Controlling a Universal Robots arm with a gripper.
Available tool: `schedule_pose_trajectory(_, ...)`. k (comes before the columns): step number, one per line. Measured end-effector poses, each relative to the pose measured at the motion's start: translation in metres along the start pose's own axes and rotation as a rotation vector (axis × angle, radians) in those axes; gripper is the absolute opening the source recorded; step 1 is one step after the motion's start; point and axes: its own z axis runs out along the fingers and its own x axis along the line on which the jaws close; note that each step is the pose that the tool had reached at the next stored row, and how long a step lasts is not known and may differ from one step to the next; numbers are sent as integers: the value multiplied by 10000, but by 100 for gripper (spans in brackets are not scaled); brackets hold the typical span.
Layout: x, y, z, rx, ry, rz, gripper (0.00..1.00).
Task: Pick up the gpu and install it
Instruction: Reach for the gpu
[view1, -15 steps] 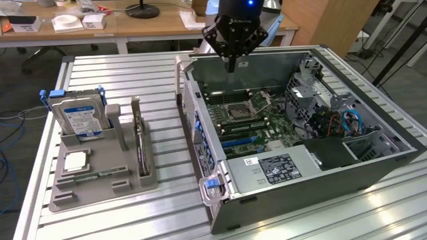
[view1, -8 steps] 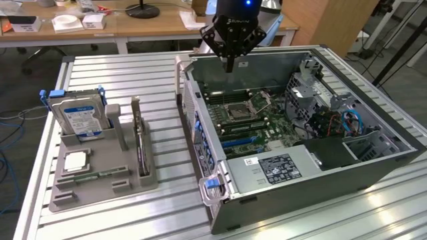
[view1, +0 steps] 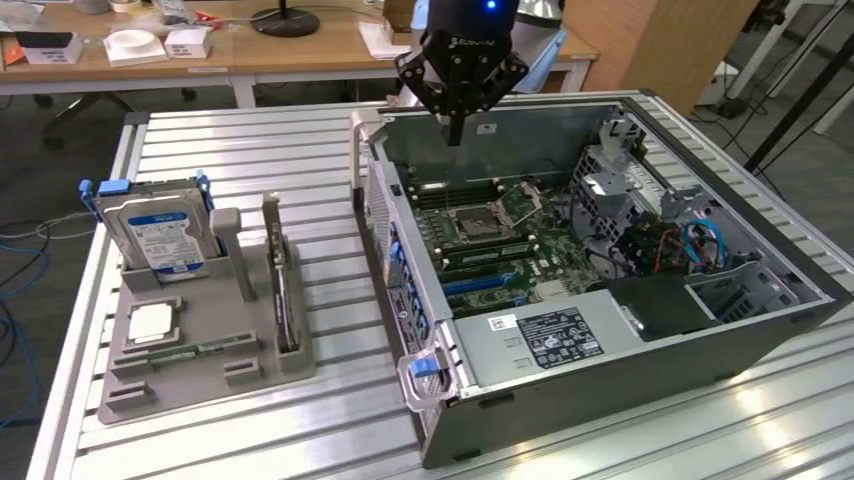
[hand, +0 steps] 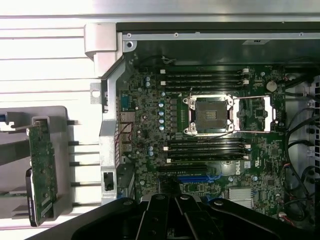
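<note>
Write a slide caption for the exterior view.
Gripper hovers above the open computer case; gpu stands in the grey holder.

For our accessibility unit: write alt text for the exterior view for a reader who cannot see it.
A robot gripper, jaws shut, hangs over an open computer case on a metal table. At the exterior view's left, a grey holder holds the graphics card and a hard drive upright.

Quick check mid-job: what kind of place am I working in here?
Probably a robotics lab or workshop: an aluminium-slat table, an open computer case on it, and wooden office desks behind.
</note>
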Motion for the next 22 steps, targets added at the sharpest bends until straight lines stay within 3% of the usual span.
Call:
schedule_pose_trajectory(12,110,-5,-3,0,0,0,11)
schedule_pose_trajectory(22,267,-13,-7,0,0,0,11)
